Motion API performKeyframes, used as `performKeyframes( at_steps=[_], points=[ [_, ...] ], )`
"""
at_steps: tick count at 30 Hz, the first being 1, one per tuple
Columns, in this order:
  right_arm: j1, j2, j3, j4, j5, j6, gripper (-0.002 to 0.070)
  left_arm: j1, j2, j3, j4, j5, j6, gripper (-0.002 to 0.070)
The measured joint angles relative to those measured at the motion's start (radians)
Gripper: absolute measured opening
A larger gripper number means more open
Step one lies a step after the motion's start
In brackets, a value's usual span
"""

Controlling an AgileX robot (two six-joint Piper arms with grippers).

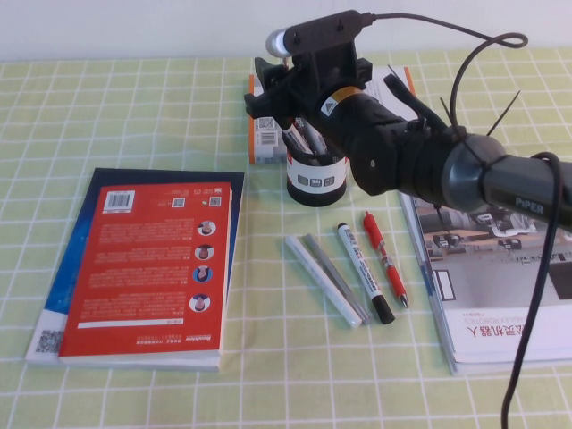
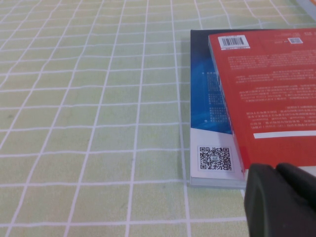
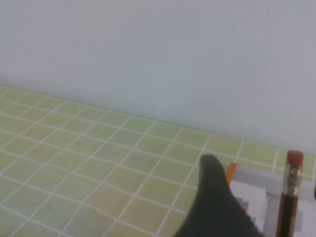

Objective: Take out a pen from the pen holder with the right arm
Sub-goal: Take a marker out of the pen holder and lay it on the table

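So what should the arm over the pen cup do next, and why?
Probably close the right tool: it hangs open over the pen holder, with a pencil close beside it. The left tool sits parked by the books.

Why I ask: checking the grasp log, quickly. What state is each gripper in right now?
Left gripper: closed, holding nothing, at the red book's edge.
Right gripper: open, holding nothing, over the pen holder.
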Motion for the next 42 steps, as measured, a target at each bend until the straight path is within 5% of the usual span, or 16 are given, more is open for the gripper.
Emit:
performKeyframes(
  at_steps=[10, 21, 42],
  points=[
    [-0.008, 0.057, -0.066, 0.000, 0.042, 0.000, 0.0354, 0.000, 0.000, 0.000, 0.000, 0.000, 0.000, -0.0005],
    [-0.008, 0.063, -0.070, 0.002, 0.042, 0.000, 0.0217, 0.000, 0.000, 0.000, 0.000, 0.000, 0.000, -0.0005],
    [-0.027, 0.063, -0.070, 0.030, 0.040, 0.000, 0.0118, 0.000, 0.000, 0.000, 0.000, 0.000, 0.000, -0.0005]
  ],
)
